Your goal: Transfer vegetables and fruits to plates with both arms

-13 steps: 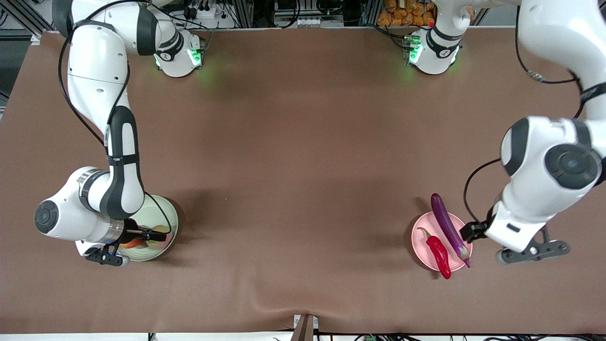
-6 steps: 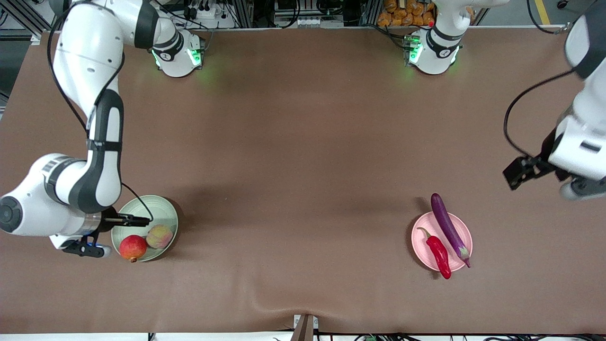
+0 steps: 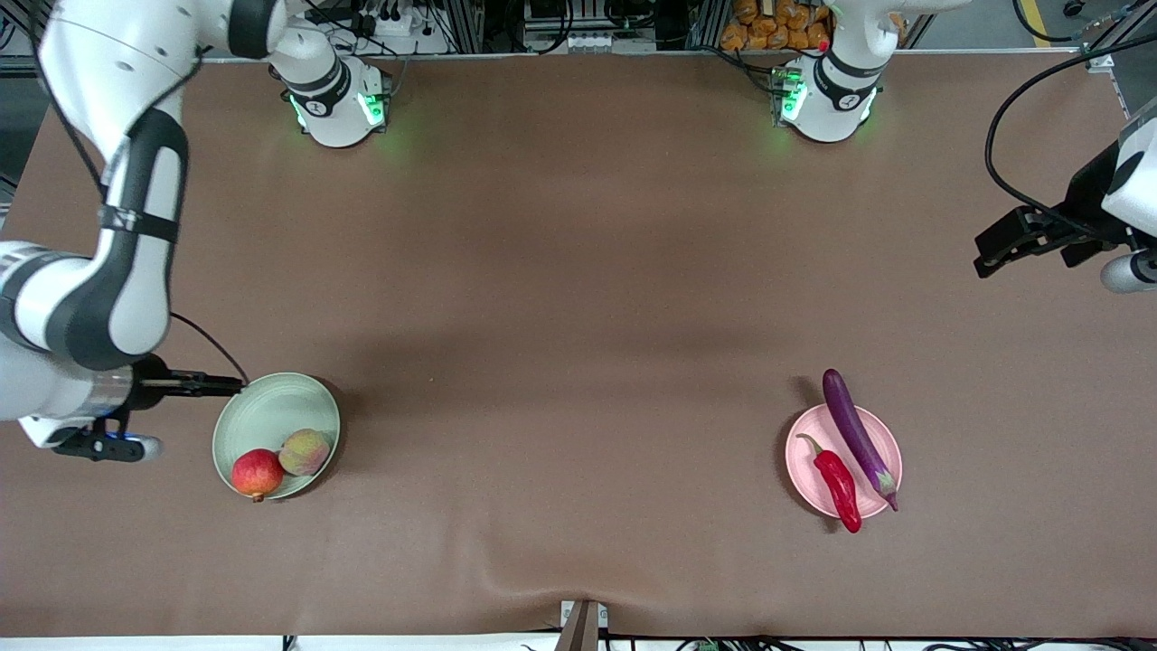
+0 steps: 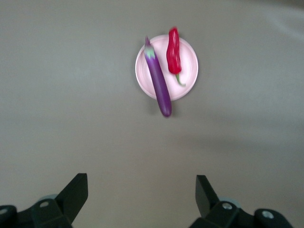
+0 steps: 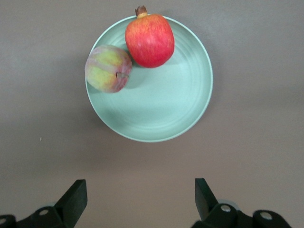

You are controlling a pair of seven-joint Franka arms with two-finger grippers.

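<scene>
Front view: fruits on green plate (image 3: 271,411); vegetables on pink plate (image 3: 809,484); both hands wide.

A brown cloth (image 3: 578,298) covers the whole table, with a slight ripple at its 6 o'clock edge. Along the 12 o'clock edge stand metal frames and cables (image 3: 560,23), and a heap of orange objects (image 3: 777,23) toward 1 o'clock.

Two plates are counted: one green plate (image 3: 271,411); one pink plate (image 3: 818,488); two fruits are seen: one red fruit (image 3: 256,473) and one yellow-pink fruit (image 3: 305,451); two vegetables are seen: one eggplant (image 3: 856,434) and one chili pepper (image 3: 838,486); two arms are counted.
</scene>
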